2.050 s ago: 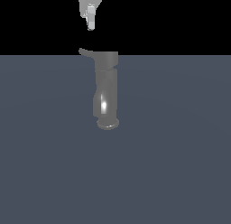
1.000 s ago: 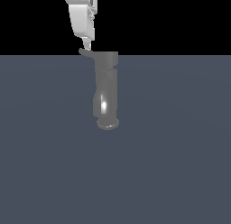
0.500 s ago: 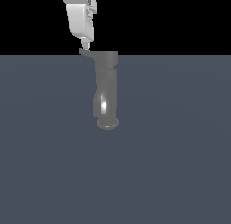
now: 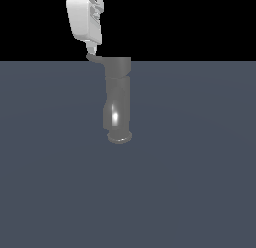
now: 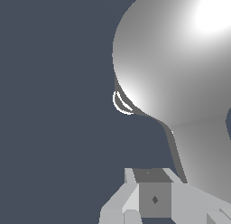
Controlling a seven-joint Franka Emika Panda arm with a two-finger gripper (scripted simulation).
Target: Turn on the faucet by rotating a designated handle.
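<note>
Hanging over the handle (image 4: 96, 58) in ext. view, gripper (image 4: 91, 48) tip sits at its end, left of faucet (image 4: 118, 99); grip state can't tell. Wrist view: faucet (image 5: 180, 60) looms close, gripper (image 5: 153, 198) fingers close together near it.

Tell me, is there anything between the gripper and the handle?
Nothing shows between them. In the exterior view the gripper hangs right above the handle, its tip at the lever's end; whether they touch I cannot tell.
</note>
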